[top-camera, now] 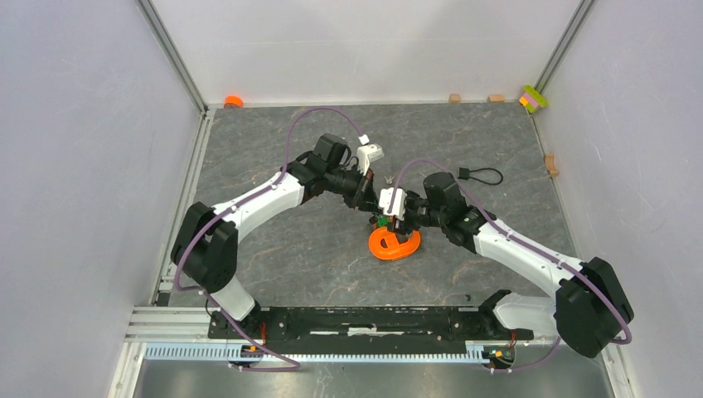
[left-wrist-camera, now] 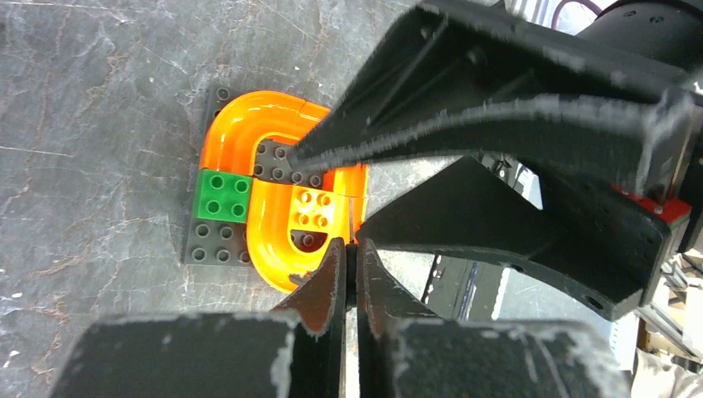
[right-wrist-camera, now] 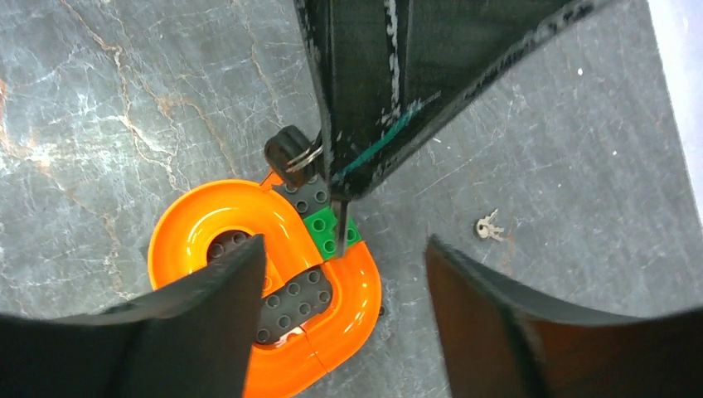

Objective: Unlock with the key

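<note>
Left claw (left-wrist-camera: pixel 352 253) clenches the key (right-wrist-camera: pixel 338 232) over the orange ring (right-wrist-camera: pixel 186 240); right claw (right-wrist-camera: pixel 341 253) released, spare keys (right-wrist-camera: pixel 487 225) nearby.

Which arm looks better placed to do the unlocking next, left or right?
Probably left. The left gripper is shut on the key, blade pointing down over the orange piece; the right gripper stands open, holding nothing.

The ring-shaped track piece (top-camera: pixel 395 243) sat mid-table (top-camera: pixel 273 249) on a studded plate (left-wrist-camera: pixel 214 242), between my two arms. My left claw (left-wrist-camera: pixel 351 246) pinched the key (right-wrist-camera: pixel 338 222) over its rim. A loose bunch of keys (right-wrist-camera: pixel 487 225) lay behind it, and the cable lock (top-camera: pixel 481 175) lay farther back, to the right.
</note>
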You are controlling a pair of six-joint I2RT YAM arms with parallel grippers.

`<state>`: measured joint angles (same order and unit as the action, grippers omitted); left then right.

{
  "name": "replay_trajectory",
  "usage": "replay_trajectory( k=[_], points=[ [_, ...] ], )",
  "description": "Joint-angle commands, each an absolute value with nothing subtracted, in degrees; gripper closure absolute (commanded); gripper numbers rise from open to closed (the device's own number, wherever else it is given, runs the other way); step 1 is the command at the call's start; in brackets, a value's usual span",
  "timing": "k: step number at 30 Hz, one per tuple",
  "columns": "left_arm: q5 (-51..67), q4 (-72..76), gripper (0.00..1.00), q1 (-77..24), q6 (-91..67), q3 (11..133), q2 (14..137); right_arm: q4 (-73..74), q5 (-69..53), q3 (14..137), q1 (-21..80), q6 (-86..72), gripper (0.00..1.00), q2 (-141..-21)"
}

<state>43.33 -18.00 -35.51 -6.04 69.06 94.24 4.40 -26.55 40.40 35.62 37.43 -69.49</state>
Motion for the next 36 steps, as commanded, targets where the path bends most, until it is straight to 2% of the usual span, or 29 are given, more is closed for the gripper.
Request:
replay_trajectory(
  k=[1,4,11,20,25,36],
  points=[
    [39.96,-19.64,0.98,-31.46,-2.18,69.64,89.51,2.05,-25.18,42.29,35.88,37.34,0.18,-69.2],
    [36.48,-22.67,0.98,-26.61,-0.14,69.39,86.94,1.89,-25.94,43.99,35.86,38.32,0.12,-70.14],
    [23.0,-31.19,0.98,-13.17,6.5,66.8,81.59,4.32,-29.89,52.86,37.19,37.95,0.11,-78.78],
    [13.23,-36.48,0.98,7.6,16.29,67.01,83.32,-1.73,-30.76,48.13,38.08,36.12,0.1,-79.33],
    [5.26,-35.54,0.98,10.72,22.86,68.25,88.34,-1.51,-31.21,46.66,38.05,36.38,0.1,-78.71],
    [-2.28,-32.3,0.98,11.61,27.02,71.89,98.48,-1.41,-31.72,45.29,38.06,37.19,0.09,-77.72]
  ],
)
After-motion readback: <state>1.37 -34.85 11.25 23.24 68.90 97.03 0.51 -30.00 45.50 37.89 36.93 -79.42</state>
